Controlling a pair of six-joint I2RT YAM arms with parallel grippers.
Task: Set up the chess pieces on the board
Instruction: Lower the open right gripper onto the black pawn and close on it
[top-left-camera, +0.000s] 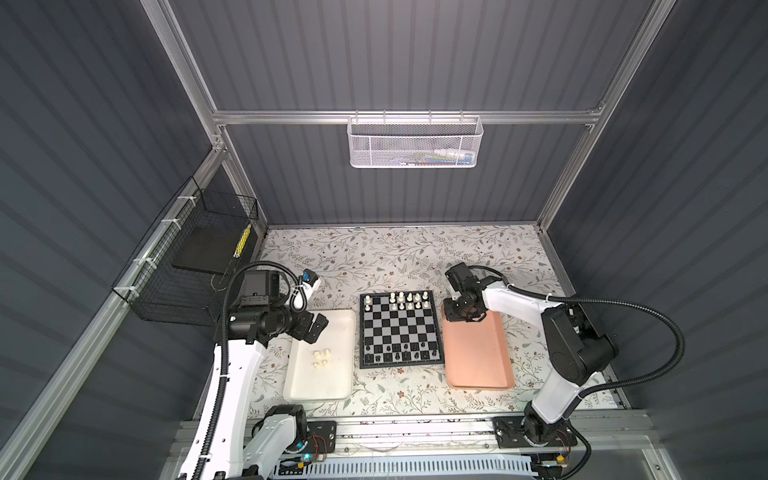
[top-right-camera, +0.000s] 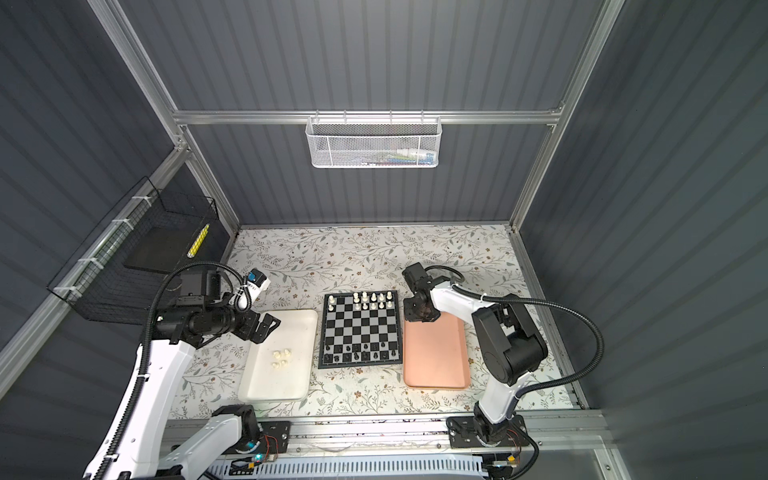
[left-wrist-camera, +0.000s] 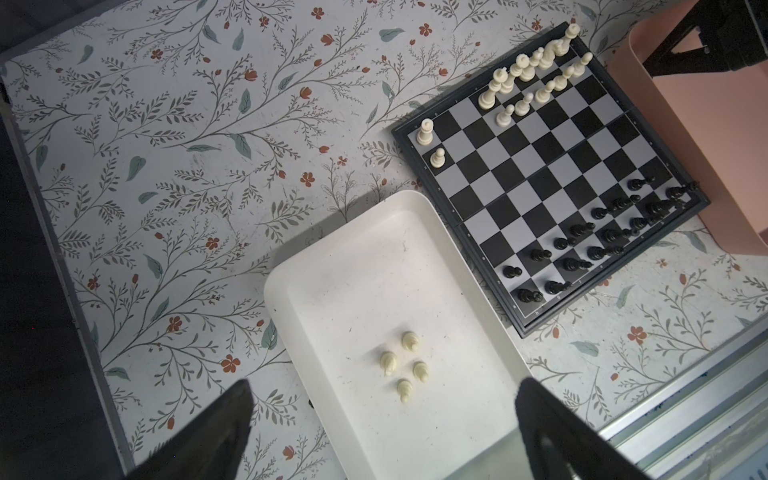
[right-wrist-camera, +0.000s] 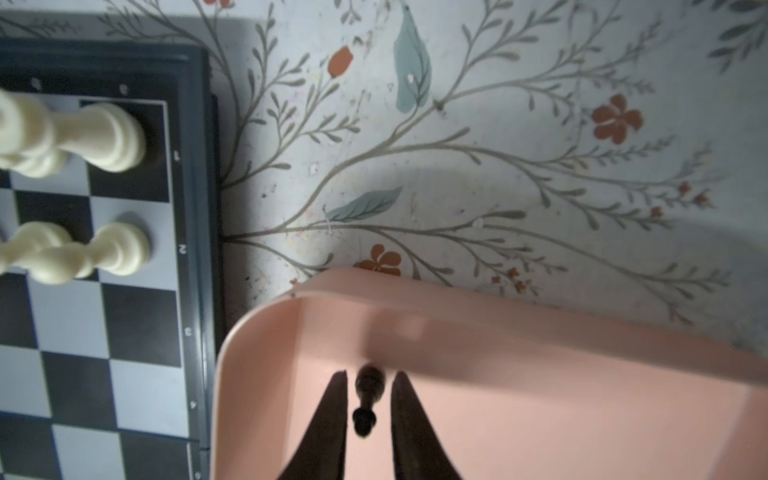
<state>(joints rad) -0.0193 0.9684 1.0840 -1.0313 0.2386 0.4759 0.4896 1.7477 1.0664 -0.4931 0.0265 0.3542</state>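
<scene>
- The pawn (right-wrist-camera: 368, 399), black, is in the pink tray (right-wrist-camera: 540, 415) at its far left corner, the one beside the board (top-left-camera: 399, 328). I cannot tell whether it stands or lies.
- The right gripper (right-wrist-camera: 370, 374) is narrow, with a finger on each side of the pawn and thin gaps showing, so it has no hold yet.
- The left gripper (top-left-camera: 316, 328) is wide and empty over the far left corner of the white tray (top-left-camera: 328, 382). Four loose pieces (left-wrist-camera: 405, 365) lie mid-tray.
- The board sits on the surface (top-left-camera: 415, 257) between the trays. White pieces (top-left-camera: 409, 300) fill its far rows in part, and black pieces (top-left-camera: 399, 352) fill most of its near rows.
- Handling, as a judgement: the pawn is light, stiff, smooth plastic, small and rounded, so it is likely to twist or pop out. Pinch it squarely on the body above the base, gently.
- Writing: the board's rim carries the digits (right-wrist-camera: 181, 248) 1 to 4. The letters on another edge are too small to read. No brand shows.
</scene>
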